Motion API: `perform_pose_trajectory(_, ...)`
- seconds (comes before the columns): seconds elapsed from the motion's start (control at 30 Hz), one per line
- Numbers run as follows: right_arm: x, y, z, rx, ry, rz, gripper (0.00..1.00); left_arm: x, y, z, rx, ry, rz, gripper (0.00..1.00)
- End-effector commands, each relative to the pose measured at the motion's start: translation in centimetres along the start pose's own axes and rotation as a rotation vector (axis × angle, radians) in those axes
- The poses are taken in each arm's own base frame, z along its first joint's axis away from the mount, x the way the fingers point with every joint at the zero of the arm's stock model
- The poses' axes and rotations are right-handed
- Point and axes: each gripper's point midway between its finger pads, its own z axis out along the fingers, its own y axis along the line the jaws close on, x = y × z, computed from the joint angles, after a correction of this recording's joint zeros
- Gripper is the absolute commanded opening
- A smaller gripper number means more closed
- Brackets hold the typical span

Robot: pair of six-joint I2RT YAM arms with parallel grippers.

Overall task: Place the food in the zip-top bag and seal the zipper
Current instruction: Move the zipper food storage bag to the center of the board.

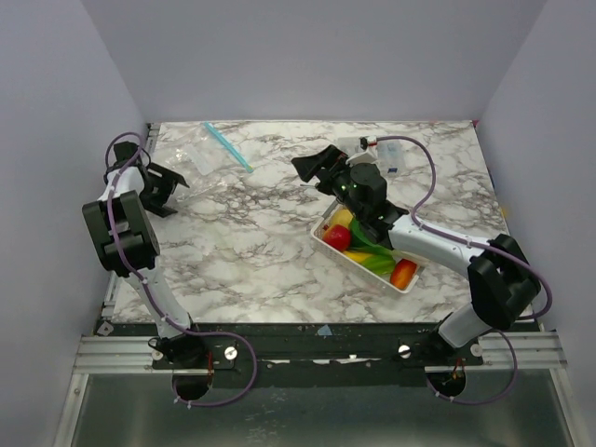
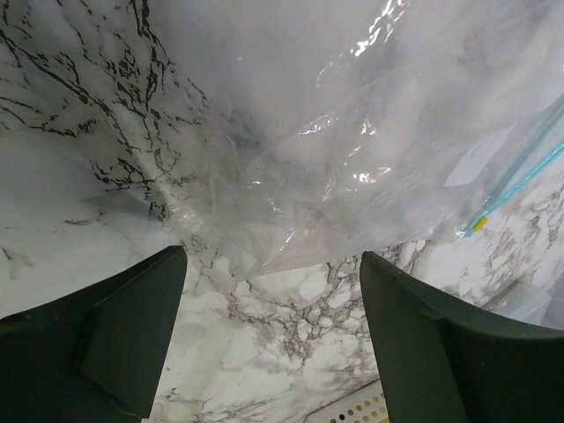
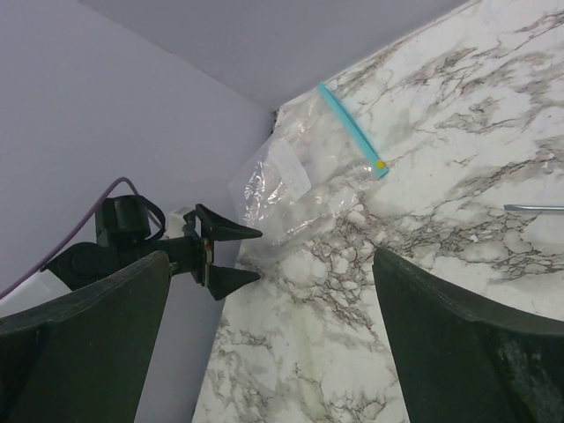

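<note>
left claw (image 2: 273, 256) & right claw (image 3: 271, 254) apart; food (image 1: 337, 237) seen only on top cam.

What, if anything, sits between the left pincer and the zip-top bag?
Nothing visible does. The left pincer is open, and the near edge of the zip-top bag lies just ahead of its fingertips. Only bare marble table shows in the gap.

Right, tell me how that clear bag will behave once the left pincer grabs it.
The bag is thin, wrinkled film lying flat, so it will probably droop and fold when lifted. It looks empty, so likely very light, sliding on the marble table if pushed. Its zipper strip looks like the stiffest part.
</note>
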Motion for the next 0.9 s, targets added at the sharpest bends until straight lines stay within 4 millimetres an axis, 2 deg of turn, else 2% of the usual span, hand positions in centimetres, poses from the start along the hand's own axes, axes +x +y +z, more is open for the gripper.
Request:
perform_pose_trajectory(0.0,-1.6,0.3,-0.7,0.007,-0.054,0.0,1.0,-2.1,-2.8,-1.0,0.075,-0.122,-0.021,0.8)
perform_pose_trajectory(0.1,-1.7,0.4,-0.9,0.005,-0.058,0.001,1.0,-2.3,-3.4,-1.0,0.11,-0.164,-0.019,0.71)
perform_pose_trajectory(0.2,-1.8,0.3,-1.1,0.01,-0.061,0.005,1.0,-2.0,-4.5,-0.9,0.188,-0.166,-0.024,0.51)
perform_pose_trajectory(0.3,-1.9,0.1,-1.2,0.019,-0.064,0.005,1.0,-1.2,-5.4,-0.5,0.224,-0.142,-0.004,0.38)
perform_pose_trajectory(0.43,-1.9,-0.3,-1.4,0.035,-0.063,-0.004,1.0,-0.5,-5.4,-0.3,0.23,-0.122,0.031,0.01)
perform_pose_trajectory(0.57,-1.6,-1.1,-1.6,0.061,-0.057,-0.028,1.0,0.2,-5.1,-1.5,0.208,-0.135,0.108,0.0)
perform_pose_trajectory(0.67,-1.2,-1.8,-1.7,0.081,-0.044,-0.044,1.0,1.5,-4.4,-3.1,0.178,-0.14,0.17,0.0)
perform_pose_trajectory(0.87,0.3,-2.8,-1.4,0.116,0.034,-0.149,1.0,6.6,-1.2,-6.6,0.128,-0.106,0.284,0.0)
